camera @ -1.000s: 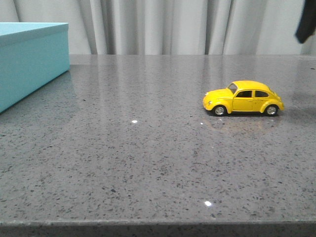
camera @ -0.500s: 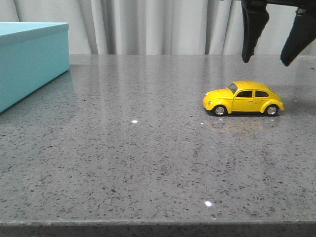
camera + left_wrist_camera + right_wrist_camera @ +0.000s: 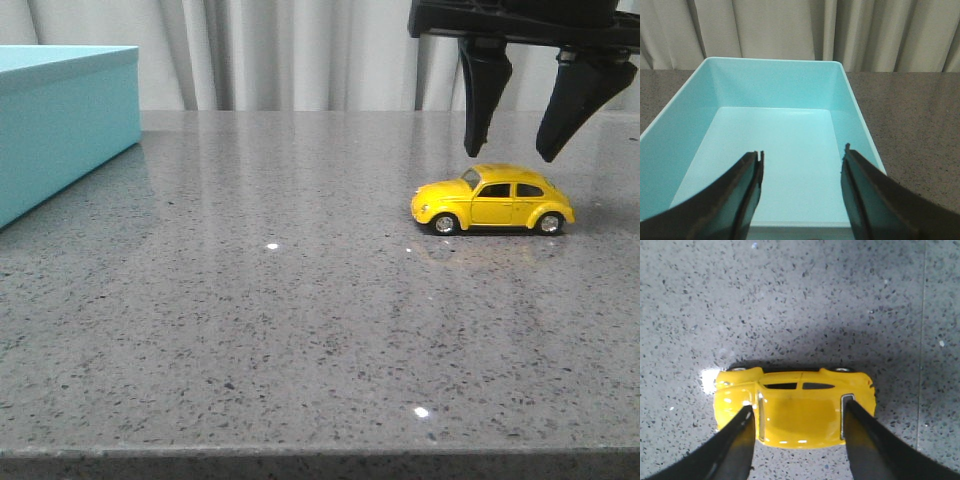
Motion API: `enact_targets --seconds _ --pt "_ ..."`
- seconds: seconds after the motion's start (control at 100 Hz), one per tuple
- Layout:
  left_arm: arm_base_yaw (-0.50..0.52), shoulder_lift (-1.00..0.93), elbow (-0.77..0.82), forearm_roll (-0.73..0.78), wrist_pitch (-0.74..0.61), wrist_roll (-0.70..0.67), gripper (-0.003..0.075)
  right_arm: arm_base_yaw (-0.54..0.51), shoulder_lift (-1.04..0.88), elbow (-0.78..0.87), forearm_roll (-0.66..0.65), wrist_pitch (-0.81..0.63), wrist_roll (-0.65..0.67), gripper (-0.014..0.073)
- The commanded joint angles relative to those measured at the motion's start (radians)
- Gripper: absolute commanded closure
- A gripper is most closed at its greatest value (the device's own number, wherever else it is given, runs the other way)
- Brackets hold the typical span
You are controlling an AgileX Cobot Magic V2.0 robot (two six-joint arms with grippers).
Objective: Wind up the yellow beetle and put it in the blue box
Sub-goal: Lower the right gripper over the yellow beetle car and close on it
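Note:
The yellow beetle (image 3: pixel 492 199) stands on its wheels on the grey speckled table at the right, nose to the left. My right gripper (image 3: pixel 510 155) hangs open just above its roof, one finger over the windscreen, one over the rear. In the right wrist view the beetle (image 3: pixel 795 407) lies between the open fingers of my right gripper (image 3: pixel 797 410), which do not grip it. The blue box (image 3: pixel 60 115) stands at the far left. In the left wrist view my left gripper (image 3: pixel 802 160) is open and empty above the open, empty box (image 3: pixel 775 145).
The grey speckled table (image 3: pixel 300 320) reaches its front edge near the bottom of the front view. Pale curtains (image 3: pixel 320 50) hang behind the table. A tile seam (image 3: pixel 922 340) runs past the beetle in the right wrist view.
My right gripper has come down from the top right of the front view to just above the beetle's roof, still open. The beetle and the box have not moved.

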Motion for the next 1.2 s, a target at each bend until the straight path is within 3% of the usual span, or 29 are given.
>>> enact_targets --seconds 0.0,0.1,0.92,1.19 --pt "-0.009 0.011 -0.036 -0.011 -0.08 -0.008 0.0365 0.002 -0.027 -0.035 -0.012 -0.01 0.002 0.0153" --pt "-0.009 0.011 -0.036 -0.011 -0.08 -0.008 0.0365 0.002 -0.018 -0.035 -0.011 0.0 0.002 0.0114" --pt "-0.009 0.011 -0.036 -0.011 -0.08 -0.008 0.0365 0.002 0.038 -0.035 -0.014 0.011 0.002 0.016" --pt "-0.009 0.011 -0.036 -0.011 -0.08 -0.008 0.0365 0.002 0.037 -0.019 -0.101 0.054 0.003 0.016"
